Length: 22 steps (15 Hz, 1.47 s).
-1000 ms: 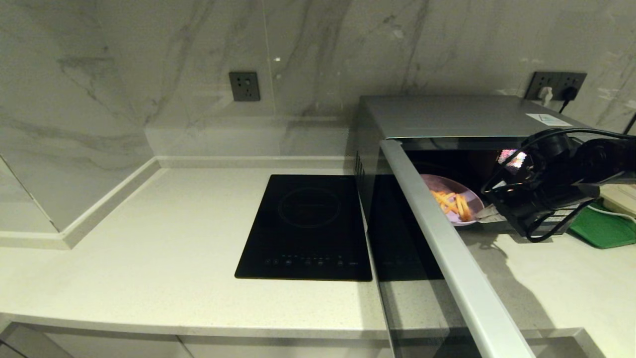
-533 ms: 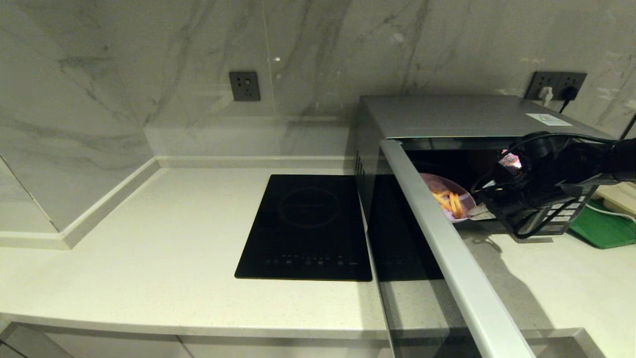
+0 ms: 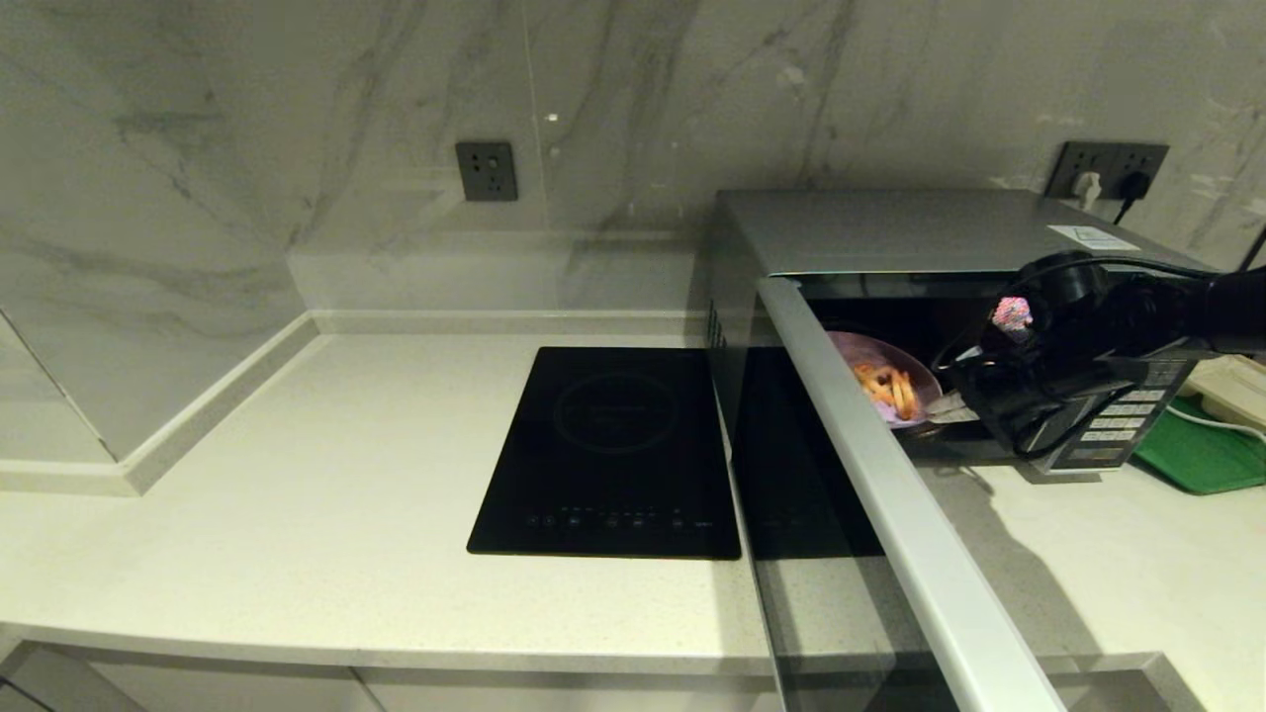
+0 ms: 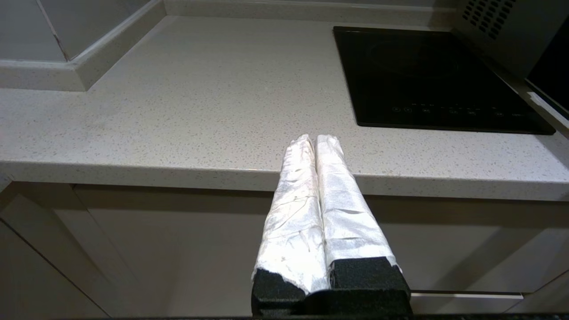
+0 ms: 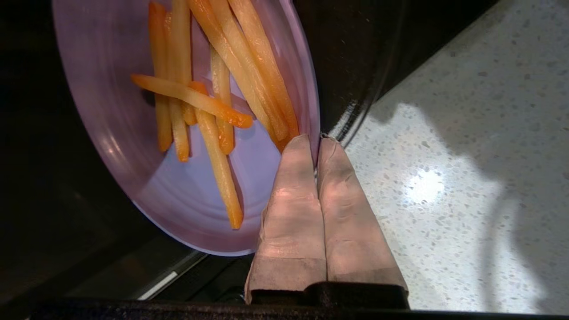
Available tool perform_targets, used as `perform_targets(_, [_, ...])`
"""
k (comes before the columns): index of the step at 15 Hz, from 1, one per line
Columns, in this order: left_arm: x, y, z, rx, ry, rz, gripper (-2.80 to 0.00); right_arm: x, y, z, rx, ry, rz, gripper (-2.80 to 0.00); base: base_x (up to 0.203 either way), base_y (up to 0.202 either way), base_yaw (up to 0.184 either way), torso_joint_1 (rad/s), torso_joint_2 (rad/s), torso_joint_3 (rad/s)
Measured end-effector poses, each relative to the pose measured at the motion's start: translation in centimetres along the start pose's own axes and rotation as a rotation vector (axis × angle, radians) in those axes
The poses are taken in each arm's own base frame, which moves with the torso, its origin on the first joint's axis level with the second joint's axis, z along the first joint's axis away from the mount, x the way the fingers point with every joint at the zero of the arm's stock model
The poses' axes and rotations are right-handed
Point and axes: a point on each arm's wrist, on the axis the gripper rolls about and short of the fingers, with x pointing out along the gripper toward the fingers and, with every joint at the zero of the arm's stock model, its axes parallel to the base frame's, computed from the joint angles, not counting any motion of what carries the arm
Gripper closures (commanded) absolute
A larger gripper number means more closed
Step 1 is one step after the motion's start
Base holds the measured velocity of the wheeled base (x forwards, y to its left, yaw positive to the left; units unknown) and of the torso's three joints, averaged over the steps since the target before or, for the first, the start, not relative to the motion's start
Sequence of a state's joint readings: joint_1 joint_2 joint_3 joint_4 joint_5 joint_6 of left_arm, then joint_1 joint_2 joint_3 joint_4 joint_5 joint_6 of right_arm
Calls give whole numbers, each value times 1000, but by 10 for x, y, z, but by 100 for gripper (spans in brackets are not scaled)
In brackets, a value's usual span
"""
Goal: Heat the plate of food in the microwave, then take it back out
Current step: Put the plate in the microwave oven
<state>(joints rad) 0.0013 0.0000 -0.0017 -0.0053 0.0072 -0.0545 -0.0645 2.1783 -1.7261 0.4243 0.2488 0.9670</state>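
The silver microwave [image 3: 920, 229] stands at the right with its dark glass door [image 3: 870, 514] swung wide open toward me. The pale lilac plate of food [image 3: 885, 381] with orange fries [image 5: 213, 89] hangs at the mouth of the dark cavity. My right gripper [image 3: 945, 407] [image 5: 316, 138] is shut on the plate's rim, one finger above and one below. In the left wrist view my left gripper [image 4: 314, 138] is shut and holds nothing, parked low in front of the counter edge.
A flat black induction hob [image 3: 613, 450] lies left of the microwave. A green tray [image 3: 1202, 450] sits at the far right behind my right arm. The open door juts out past the counter's front edge [image 4: 178, 171]. Wall sockets [image 3: 1108, 170] sit behind the microwave.
My right gripper has shifted the plate a little at the microwave opening. The button panel has come into view below the arm. The left arm has not moved.
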Motion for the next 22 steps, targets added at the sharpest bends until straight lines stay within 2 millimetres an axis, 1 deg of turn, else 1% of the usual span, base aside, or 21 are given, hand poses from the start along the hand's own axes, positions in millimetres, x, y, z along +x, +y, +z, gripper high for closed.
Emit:
perform_targets(4, [0, 0, 0, 1, 0, 0, 0, 0, 3, 2, -1, -32, 6, 0, 0, 0, 0, 0, 0, 0])
perform_targets(13, [0, 0, 0, 0, 0, 0, 0, 8, 1, 4, -2, -58, -22, 0, 0, 0, 0, 0, 0, 0])
perform_targets(14, [0, 0, 0, 0, 0, 0, 0, 9, 1, 4, -4, -59, -23, -280, 0, 0, 0, 0, 0, 0])
perform_targets(20, [0, 0, 0, -1, 0, 0, 0, 10, 1, 5, -3, -66, -24, -280, 0, 0, 0, 0, 0, 0])
perform_targets(22, [0, 0, 0, 0, 0, 0, 0, 7, 2, 5, -3, -66, -20, -280, 0, 0, 0, 0, 0, 0])
